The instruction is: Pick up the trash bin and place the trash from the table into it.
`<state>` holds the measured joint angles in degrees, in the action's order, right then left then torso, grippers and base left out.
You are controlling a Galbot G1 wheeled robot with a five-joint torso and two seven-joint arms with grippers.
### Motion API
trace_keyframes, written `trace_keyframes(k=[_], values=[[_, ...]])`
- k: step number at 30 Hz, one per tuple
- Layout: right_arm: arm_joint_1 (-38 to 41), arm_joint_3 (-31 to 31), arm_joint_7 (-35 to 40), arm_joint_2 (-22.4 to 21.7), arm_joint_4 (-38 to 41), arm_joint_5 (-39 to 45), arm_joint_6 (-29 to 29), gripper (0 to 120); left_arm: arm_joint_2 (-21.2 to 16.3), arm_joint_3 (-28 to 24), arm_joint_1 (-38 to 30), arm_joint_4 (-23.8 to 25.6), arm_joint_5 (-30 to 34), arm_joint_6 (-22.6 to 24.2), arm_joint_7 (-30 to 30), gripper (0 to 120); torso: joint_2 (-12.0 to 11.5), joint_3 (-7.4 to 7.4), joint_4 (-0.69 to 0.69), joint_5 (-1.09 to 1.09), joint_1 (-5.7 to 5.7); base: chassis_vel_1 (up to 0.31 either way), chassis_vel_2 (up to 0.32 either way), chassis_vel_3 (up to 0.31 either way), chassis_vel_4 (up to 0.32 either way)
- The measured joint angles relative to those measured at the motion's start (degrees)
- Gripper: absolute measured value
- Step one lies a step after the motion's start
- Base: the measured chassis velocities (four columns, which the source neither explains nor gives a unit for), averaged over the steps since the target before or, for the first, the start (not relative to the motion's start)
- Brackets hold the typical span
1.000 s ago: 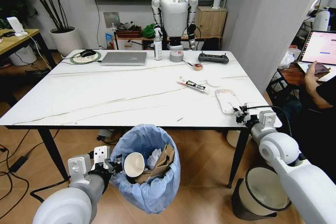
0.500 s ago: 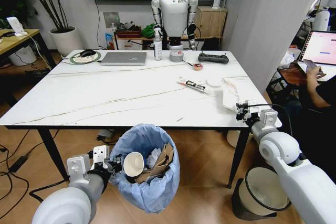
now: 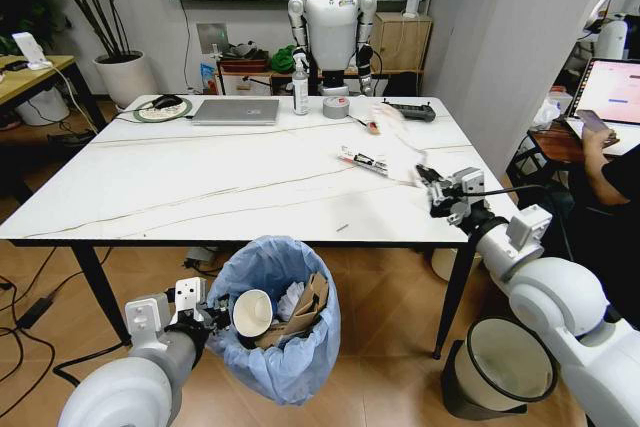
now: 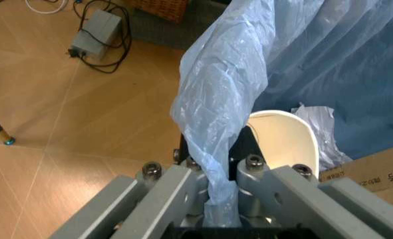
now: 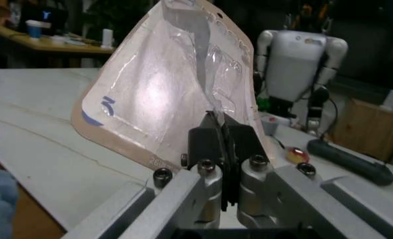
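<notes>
The trash bin (image 3: 283, 347), lined with a light-blue bag (image 4: 249, 59), hangs below the table's (image 3: 200, 182) front edge. My left gripper (image 3: 213, 316) is shut on its bagged rim (image 4: 213, 194). Inside lie a white paper cup (image 3: 253, 313) (image 4: 284, 139), torn cardboard (image 3: 306, 309) (image 4: 372, 169) and white crumpled paper (image 3: 292, 299). My right gripper (image 3: 427, 177) (image 5: 221, 132) is shut on a clear plastic blister pack (image 5: 170, 94) (image 3: 398, 132), held up over the table's right side. A flat wrapper (image 3: 364, 160) and a small scrap (image 3: 343, 228) lie on the table.
At the table's far side lie a laptop (image 3: 236, 110), a spray bottle (image 3: 301, 89), a tape roll (image 3: 336, 107) and a black controller (image 3: 408, 110). A white humanoid robot (image 3: 332, 27) stands behind. A cream bin (image 3: 503, 365) sits on the floor at the right.
My right gripper has lifted the clear plastic pack off the table's right edge and swung it up and leftward over the table. The left gripper and bin have barely moved.
</notes>
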<state>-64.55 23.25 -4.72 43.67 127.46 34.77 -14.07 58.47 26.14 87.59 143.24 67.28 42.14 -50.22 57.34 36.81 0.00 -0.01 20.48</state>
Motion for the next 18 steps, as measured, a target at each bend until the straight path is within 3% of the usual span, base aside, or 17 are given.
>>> trace_keyframes(k=[5, 10, 18], values=[[0.01, -0.66, -6.2, -4.89, 2.31, 1.37, 1.62, 0, 0.1, 0.16, -0.05, 0.0, 0.8, 0.0, -0.25, 0, 0.0, 0.0, 0.0, -0.01, 0.0, 0.0, 0.0, 0.0, 0.0], [1.5, -1.23, -18.19, -10.38, 2.42, -0.59, 5.49, 0, 0.12, 0.41, -0.1, 0.0, 1.47, 0.0, -0.51, 0, 0.0, 0.0, 0.0, 0.02, 0.0, 0.0, 0.0, 0.0, 0.0], [2.78, -1.48, -29.79, -13.67, 2.86, -5.23, 7.14, 0, 0.02, 0.46, -0.76, 0.0, 3.49, 0.0, -1.73, 0, 0.0, 0.0, 0.0, 0.01, 0.0, 0.0, 0.0, 0.0, 0.0]])
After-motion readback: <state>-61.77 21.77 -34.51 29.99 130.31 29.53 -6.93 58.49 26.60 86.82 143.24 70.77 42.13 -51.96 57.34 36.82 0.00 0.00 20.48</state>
